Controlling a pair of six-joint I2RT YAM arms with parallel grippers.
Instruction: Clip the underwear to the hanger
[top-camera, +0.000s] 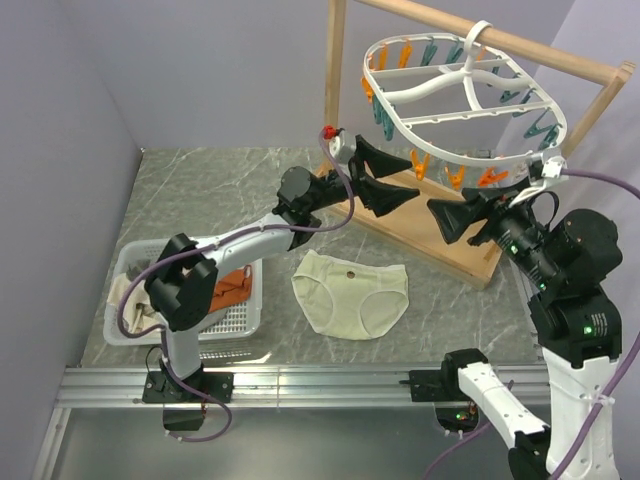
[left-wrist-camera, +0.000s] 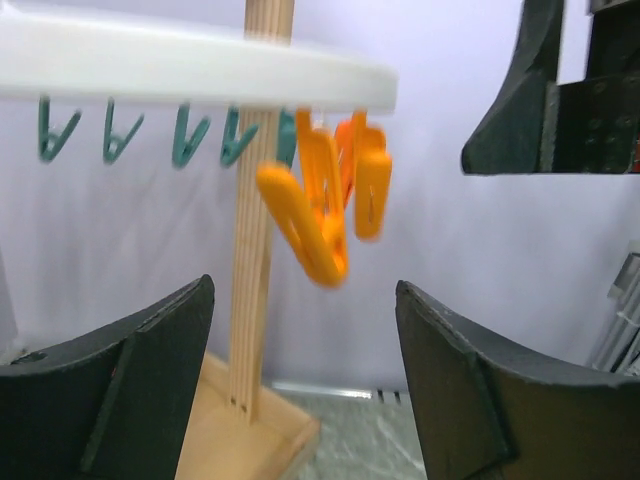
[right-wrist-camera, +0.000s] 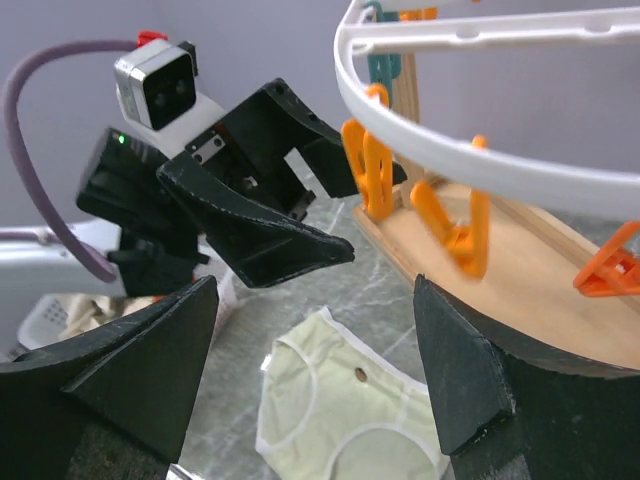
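The underwear (top-camera: 352, 292) is noted flat on the worktop (top-camera: 220, 190), below the hanger (right-wrist-camera: 470, 155) and on its arm-ward side, untouched. The left gripper (top-camera: 412, 177) is raised just beside the hanger's near rim, fingers spread, nothing held. The right gripper (top-camera: 438, 222) is close below the same rim, fingers likewise spread and empty. Step judged: an orange clothespin is to be gripped. This is best done by squeezing the pin's tails squarely so the hanger is not set swinging. Fabric: pale cream, soft, limp, likely to sag. Hanger: hard white plastic, oval, cross-barred. Pins are glossy. Worktop is grey, marbled, smooth.
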